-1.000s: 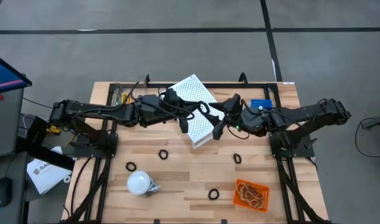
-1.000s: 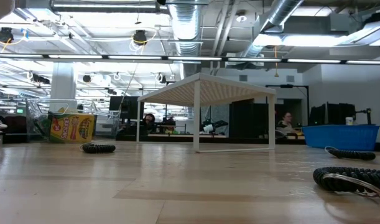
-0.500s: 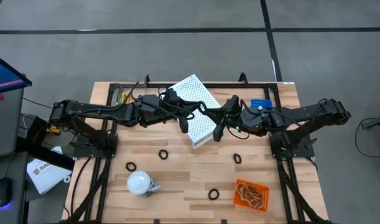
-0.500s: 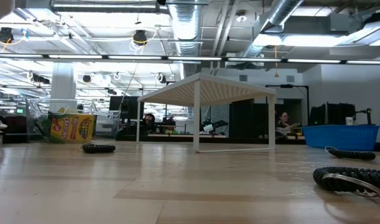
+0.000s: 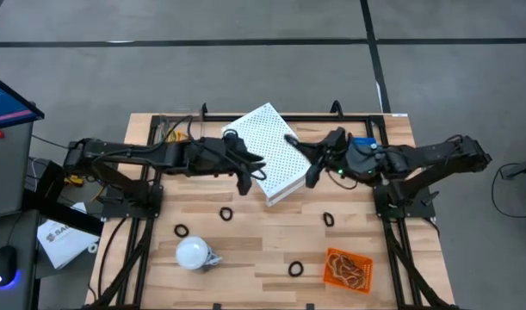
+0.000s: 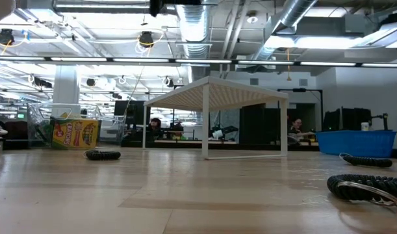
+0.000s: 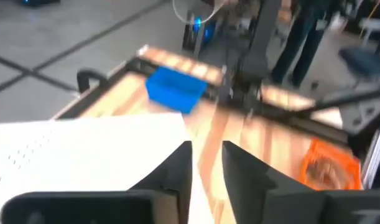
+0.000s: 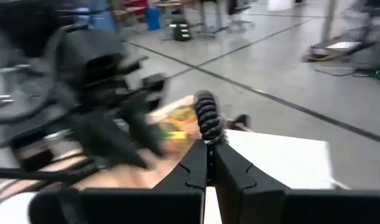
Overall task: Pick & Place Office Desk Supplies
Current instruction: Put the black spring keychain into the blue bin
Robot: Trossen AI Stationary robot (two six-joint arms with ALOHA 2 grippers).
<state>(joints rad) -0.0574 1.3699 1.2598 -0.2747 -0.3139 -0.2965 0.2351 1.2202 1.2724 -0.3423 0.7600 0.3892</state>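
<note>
Over the wooden table (image 5: pixel 245 241), right gripper (image 8: pixel 209 144) has clamped a black ring (image 8: pixel 206 119); left gripper (image 7: pixel 206 163) parted.

We see two dark, jointed arms with black cables looped along them, each ending in a pair of slim matte-black fingers (image 8: pixel 202 165).

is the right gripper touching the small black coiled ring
Touching. The right wrist view shows the right gripper with its fingers pinched shut on the lower edge of the small black coiled ring, which stands up from the fingertips above the white perforated box.
</note>
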